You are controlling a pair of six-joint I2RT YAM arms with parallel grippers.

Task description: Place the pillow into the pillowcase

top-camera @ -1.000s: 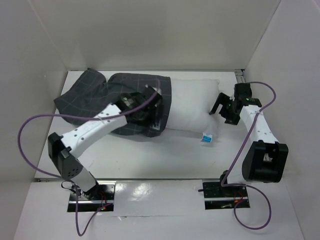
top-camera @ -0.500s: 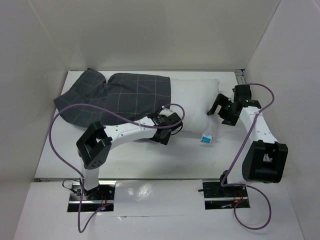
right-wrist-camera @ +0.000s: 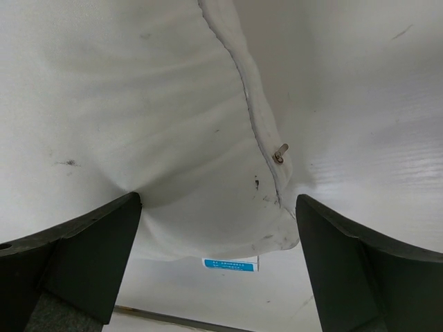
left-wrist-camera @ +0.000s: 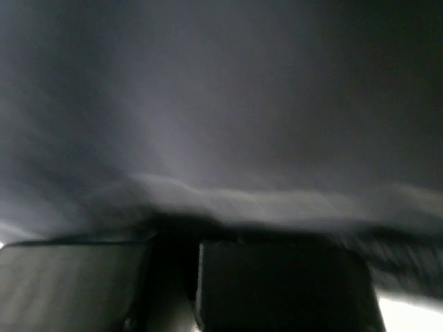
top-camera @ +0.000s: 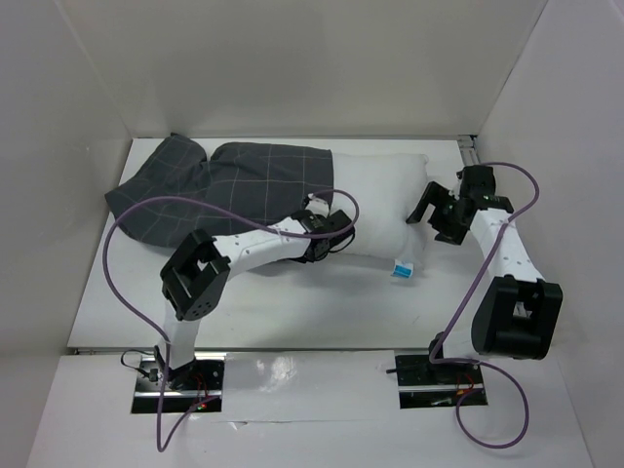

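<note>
The white pillow (top-camera: 375, 200) lies across the back of the table, its left part inside the dark checked pillowcase (top-camera: 224, 190). My left gripper (top-camera: 327, 232) is at the pillowcase's near hem, where it meets the pillow. In the left wrist view dark blurred cloth (left-wrist-camera: 221, 124) fills the frame, and the left gripper (left-wrist-camera: 173, 238) is shut under a pale fold of it. My right gripper (top-camera: 429, 216) stands open at the pillow's right end. In the right wrist view, the right gripper (right-wrist-camera: 218, 200) flanks the pillow (right-wrist-camera: 159, 117) corner, its left finger pressing into the pillow. The blue-and-white tag (right-wrist-camera: 230, 264) hangs below.
White walls close in the table on the left, back and right. A metal rail (top-camera: 469, 148) runs along the back right corner. A purple cable (top-camera: 117, 244) loops off the left arm. The pillow's tag (top-camera: 403, 268) lies on the bare tabletop.
My left arm has come down at the pillowcase's near hem beside the pillow, and its gripper has shut. The right arm has barely moved.
</note>
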